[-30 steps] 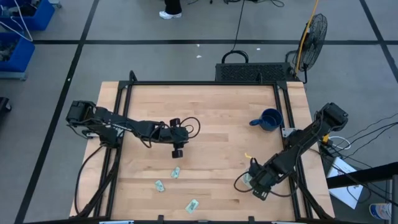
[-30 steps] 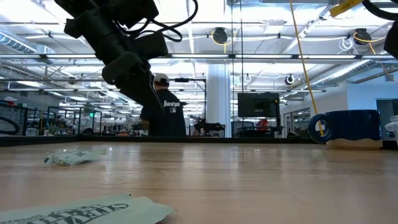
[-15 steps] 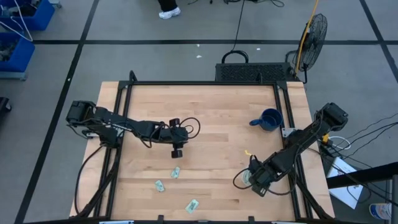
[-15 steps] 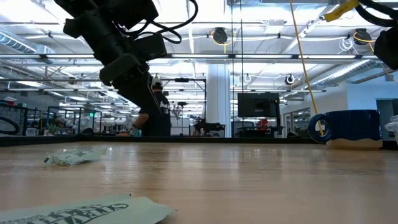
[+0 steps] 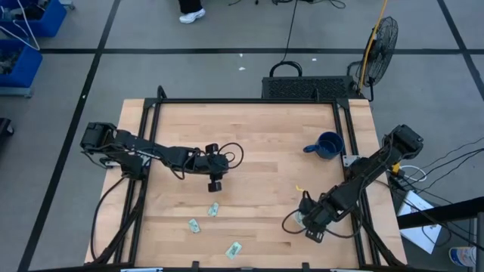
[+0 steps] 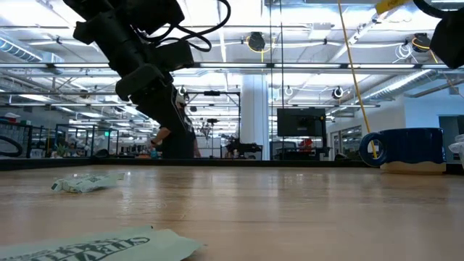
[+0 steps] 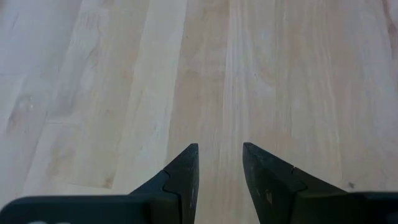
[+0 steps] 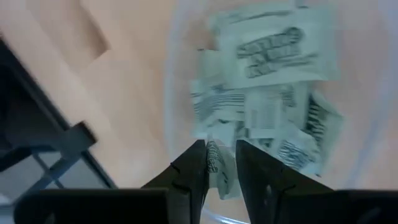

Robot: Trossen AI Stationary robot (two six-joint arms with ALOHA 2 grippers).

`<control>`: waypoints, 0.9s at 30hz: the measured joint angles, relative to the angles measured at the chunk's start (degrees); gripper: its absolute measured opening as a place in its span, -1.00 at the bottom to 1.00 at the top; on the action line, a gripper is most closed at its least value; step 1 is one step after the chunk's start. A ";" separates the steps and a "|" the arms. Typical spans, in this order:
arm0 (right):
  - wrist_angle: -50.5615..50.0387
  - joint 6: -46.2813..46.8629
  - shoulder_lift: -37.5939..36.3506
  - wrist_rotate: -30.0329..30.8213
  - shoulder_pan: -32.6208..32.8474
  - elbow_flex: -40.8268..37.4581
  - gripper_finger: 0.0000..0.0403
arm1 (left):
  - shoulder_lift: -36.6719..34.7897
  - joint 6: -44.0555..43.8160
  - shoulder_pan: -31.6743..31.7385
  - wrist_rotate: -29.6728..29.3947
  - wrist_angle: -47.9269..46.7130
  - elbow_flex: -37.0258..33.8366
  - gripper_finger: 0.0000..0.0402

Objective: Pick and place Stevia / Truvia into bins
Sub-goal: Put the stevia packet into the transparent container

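Now nearest the bench (image 5: pixel 257 128) front: sachet (image 5: pixel 234 249) lying flat, tilted, well apart from both arms.
Next sachet (image 5: pixel 194 225): lying flat, a little further back and toward the left.
Third sachet (image 5: pixel 213 208): lying just in front of the left end effector (image 5: pixel 215 183), long axis seeming to run front-to-back.
Bin (image 8: pixel 171 93): sitting near the front right bench edge, already holding a heap of sachets.
Right end effector (image 8: pixel 219 144): hovering directly over the bin, fingers parted by a narrow gap, gripping nothing as far as can be judged.
Left end effector: hanging over bare wood, fingers slightly apart, empty.
Deciding relation: left arm sitting far nearer the three loose sachets; probably needing to reach forward and down.
Mug (image 5: pixel 327 145): standing far back right, not involved.
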 joint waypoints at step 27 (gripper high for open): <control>3.94 11.72 -6.63 -5.90 -0.09 -6.67 -0.03 | 0.00 16.85 6.60 -0.80 11.53 0.01 -0.35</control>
